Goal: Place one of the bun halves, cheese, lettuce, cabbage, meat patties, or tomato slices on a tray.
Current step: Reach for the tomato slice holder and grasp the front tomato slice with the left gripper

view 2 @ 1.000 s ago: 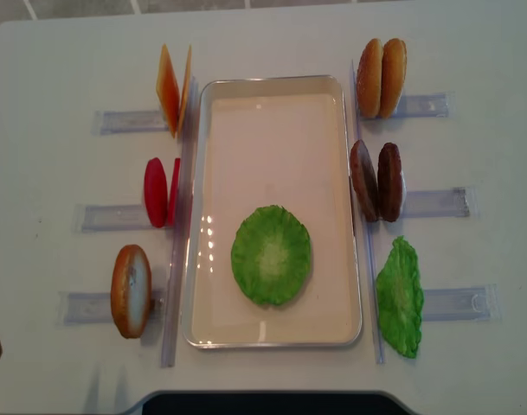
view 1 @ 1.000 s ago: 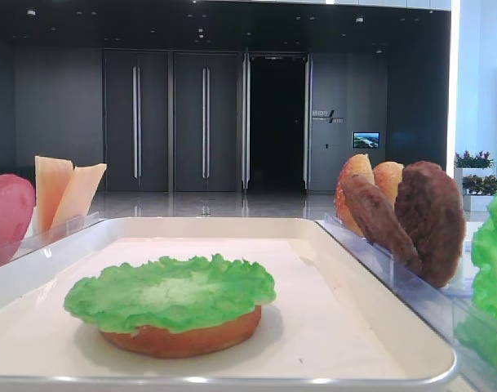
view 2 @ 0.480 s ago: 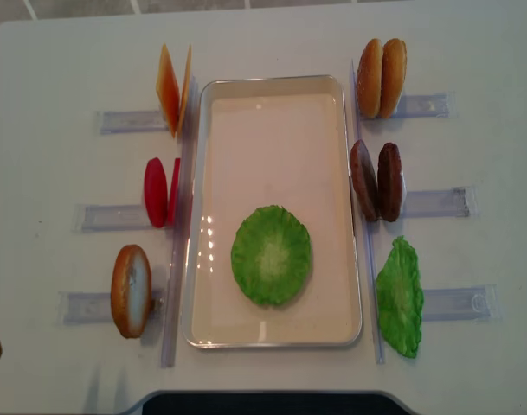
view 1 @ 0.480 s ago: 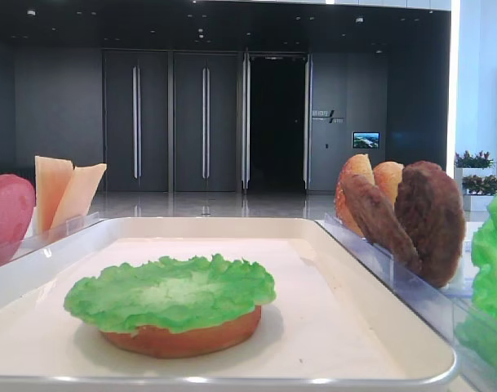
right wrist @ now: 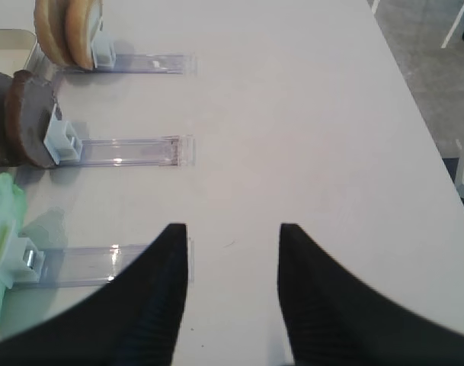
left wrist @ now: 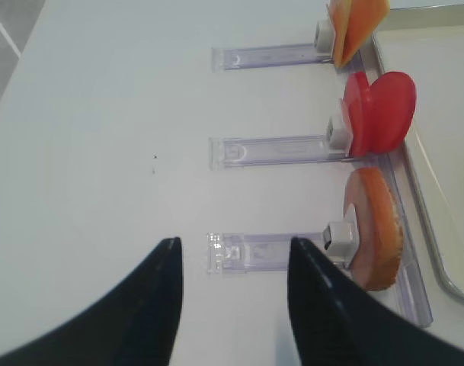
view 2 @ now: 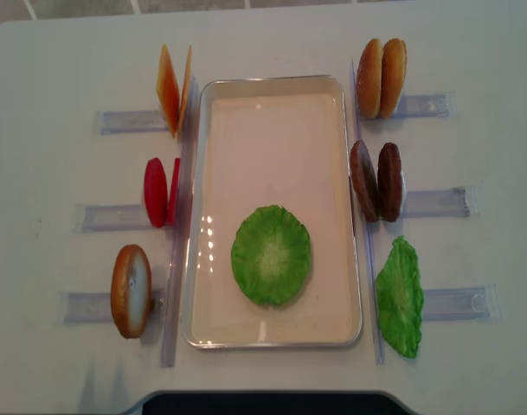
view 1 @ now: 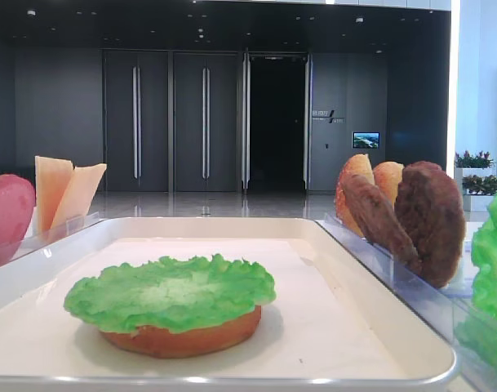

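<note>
One bun half (left wrist: 373, 227) right of left pincer (left wrist: 232, 263)

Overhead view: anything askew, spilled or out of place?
Nothing stands out. On the tray, lettuce lies flat on a bun half. Cheese, tomato slices, meat patties and remaining buns stand upright in their holders.

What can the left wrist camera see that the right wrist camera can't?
Only the left wrist view shows the tomato slices, the cheese, a single bun half and the open, empty left claw. Only the right wrist view shows the meat patties, two bun halves, green lettuce and the open, empty right claw. Both show the white table and clear plastic holders.
</note>
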{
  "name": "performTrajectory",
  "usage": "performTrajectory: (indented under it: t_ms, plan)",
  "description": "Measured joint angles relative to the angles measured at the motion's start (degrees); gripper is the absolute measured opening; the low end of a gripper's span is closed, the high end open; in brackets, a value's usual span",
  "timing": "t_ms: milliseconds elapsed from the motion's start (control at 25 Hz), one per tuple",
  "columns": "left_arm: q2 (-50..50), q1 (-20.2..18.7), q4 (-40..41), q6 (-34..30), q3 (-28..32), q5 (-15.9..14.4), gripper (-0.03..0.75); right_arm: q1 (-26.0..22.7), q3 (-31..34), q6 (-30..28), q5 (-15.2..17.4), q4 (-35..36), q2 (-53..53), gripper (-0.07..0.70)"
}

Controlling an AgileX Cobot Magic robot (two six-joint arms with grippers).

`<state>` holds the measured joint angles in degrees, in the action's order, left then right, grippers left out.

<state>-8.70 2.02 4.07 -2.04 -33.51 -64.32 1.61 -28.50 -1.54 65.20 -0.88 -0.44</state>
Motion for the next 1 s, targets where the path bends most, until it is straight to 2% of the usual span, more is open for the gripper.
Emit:
performTrajectory:
  t_ms: [400, 640, 800, 1000]
  plan:
    - [-25.9, 0.0, 0.0, 4.5, -5.8, 1.0, 0.349, 0.0, 0.0, 0.0, 0.0, 0.0, 0.0, 0.303]
    - [-42.5, 0.0, 0.0, 5.4, -9.7, 4.5, 0.349, 0.0, 0.0, 0.0, 0.0, 0.0, 0.0, 0.303]
    - [-52.7, 0.0, 0.0, 5.4, -14.6, 7.2, 0.349, 0.0, 0.0, 0.0, 0.0, 0.0, 0.0, 0.303]
    - [-63.4, 0.0, -0.1, 5.5, -22.5, 8.2, 0.349, 0.0, 0.0, 0.0, 0.0, 0.0, 0.0, 0.303]
